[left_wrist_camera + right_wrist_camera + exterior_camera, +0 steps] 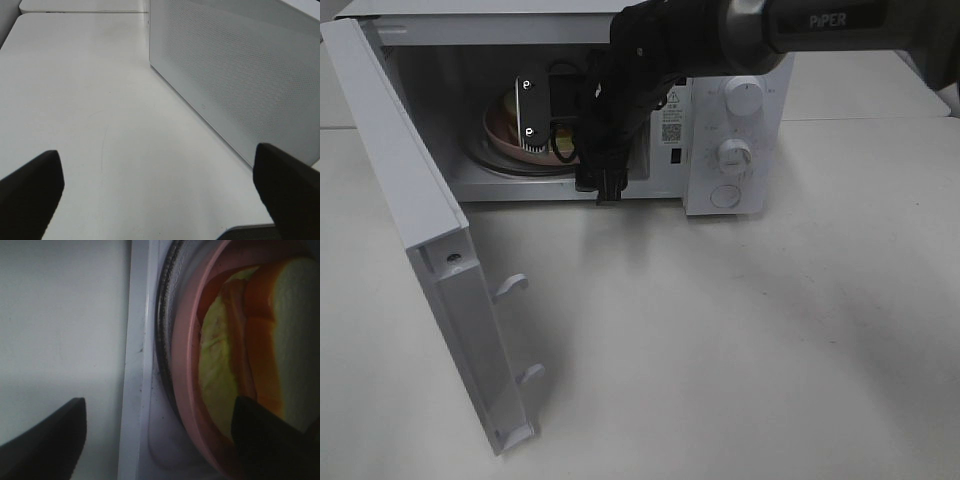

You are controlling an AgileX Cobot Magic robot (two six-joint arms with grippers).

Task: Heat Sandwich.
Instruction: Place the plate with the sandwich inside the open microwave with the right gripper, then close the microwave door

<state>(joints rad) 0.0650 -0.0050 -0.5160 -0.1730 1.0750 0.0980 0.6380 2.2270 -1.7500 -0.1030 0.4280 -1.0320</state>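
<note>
The right gripper (159, 402) stands with its jaws wide apart and has hold of nothing. One dark finger (47, 440) hangs over the pale table in front of the oven. The other finger (272, 440) hangs over the near rim of the pink plate (182, 365), so that rim lies between the two. Whether that second finger touches plate or food I cannot tell.

The sandwich (250, 355) lies on the plate, white bread outermost, then the orange-red ham and the pale yellow-green filling. The plate sits on the glass turntable (164, 340) inside the microwave (730, 150).

The right arm (820, 25) comes in from the far right corner of the table (720, 330), runs level across the top of the control panel, and bends down at the wrist into the open cavity. The microwave's door (410, 230) is swung fully out to the left.

The left gripper (156, 155) is spread just as wide, holding nothing. It hovers above bare table beside the perforated outer face of the microwave's open door, apart from it.
</note>
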